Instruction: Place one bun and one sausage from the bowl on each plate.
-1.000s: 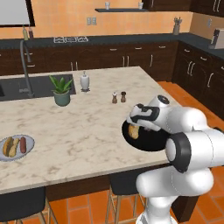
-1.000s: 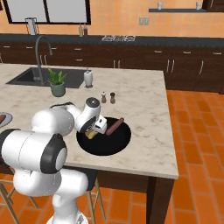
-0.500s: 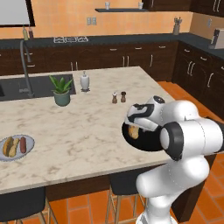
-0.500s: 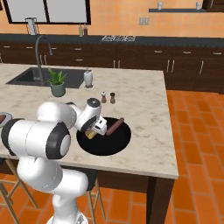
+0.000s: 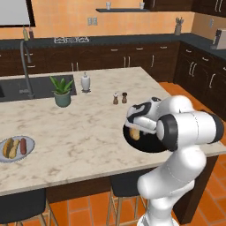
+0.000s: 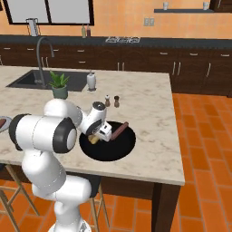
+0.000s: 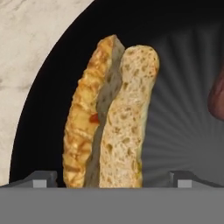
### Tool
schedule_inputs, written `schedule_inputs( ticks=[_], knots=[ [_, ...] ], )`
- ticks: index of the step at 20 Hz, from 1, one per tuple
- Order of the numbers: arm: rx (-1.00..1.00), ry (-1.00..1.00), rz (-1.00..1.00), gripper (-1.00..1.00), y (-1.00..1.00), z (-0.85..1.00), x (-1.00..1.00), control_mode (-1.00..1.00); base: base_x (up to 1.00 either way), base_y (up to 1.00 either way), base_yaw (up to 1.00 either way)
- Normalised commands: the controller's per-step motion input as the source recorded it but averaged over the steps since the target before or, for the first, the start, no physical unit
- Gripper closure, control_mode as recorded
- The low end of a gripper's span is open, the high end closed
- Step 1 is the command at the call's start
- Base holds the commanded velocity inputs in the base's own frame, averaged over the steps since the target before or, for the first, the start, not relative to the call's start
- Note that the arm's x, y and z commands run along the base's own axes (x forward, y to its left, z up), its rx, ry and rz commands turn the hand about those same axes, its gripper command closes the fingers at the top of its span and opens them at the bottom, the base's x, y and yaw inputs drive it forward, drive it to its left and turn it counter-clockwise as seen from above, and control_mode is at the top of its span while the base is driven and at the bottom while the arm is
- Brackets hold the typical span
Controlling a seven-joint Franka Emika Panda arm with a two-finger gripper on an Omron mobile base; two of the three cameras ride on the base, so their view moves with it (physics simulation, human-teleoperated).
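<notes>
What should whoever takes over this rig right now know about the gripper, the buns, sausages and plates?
Gripper: open, low over the bun in the black bowl, one fingertip on each side, nothing gripped.
Sausage lies in the same bowl, beside the bun.
Done: the plate at the counter's left end holds a bun and a sausage.
Left: grasp this bun, carry it to the other plate, then the sausage. I can't place that second plate from here.

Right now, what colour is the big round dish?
Black, clearest in the hand view.
</notes>
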Motion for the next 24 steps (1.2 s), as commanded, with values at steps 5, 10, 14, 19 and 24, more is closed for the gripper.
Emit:
schedule_inputs(
  ticks=[5,10,14,19,24],
  knots=[
    [0.0,0.05,0.0,-1.0,-0.09,-0.24,0.12,-1.0,0.0,0.0,0.0],
    [0.0,0.0,0.0,-1.0,0.0,-0.11,0.2,-1.0,0.0,0.0,0.0],
    [0.0,0.0,0.0,1.0,0.0,-0.26,0.13,-1.0,0.0,0.0,0.0],
    [0.0,-0.01,0.0,1.0,0.0,-0.13,0.0,-1.0,0.0,0.0,0.0],
    [-0.1,0.01,0.0,1.0,0.0,0.57,-0.27,-1.0,0.0,0.0,0.0]
  ],
)
